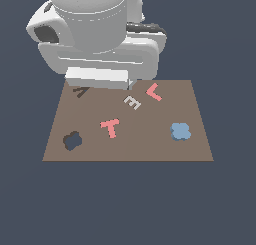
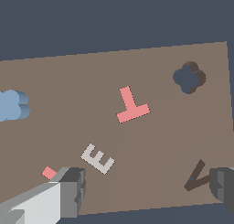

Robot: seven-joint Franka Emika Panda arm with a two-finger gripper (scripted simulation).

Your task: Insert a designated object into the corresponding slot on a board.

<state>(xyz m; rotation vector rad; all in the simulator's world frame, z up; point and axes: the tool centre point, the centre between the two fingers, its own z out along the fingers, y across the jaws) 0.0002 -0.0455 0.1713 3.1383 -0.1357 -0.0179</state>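
Jaws (image 2: pixel 146 191) spread wide and empty, high over the board's (image 1: pixel 150 144) back edge. Blue piece (image 1: pixel 180 131) lies loose on the exterior view's right, well apart from its slot (image 1: pixel 72 140); pickup not started.

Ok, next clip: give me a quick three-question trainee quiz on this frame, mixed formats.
1. True or false: the light-blue lobed piece already sits in the dark lobed slot.
2. Multiple choice: which letter lies between the slot and the blue piece in the exterior view? A) the grey E B) the pink T C) the pink L
3. Fill in: the hand holds ____, its two fingers spread wide above the board.

Key: 1 false, the piece lies on the board toward the exterior view's right, and the slot at the left is empty. 2 B. 3 nothing.
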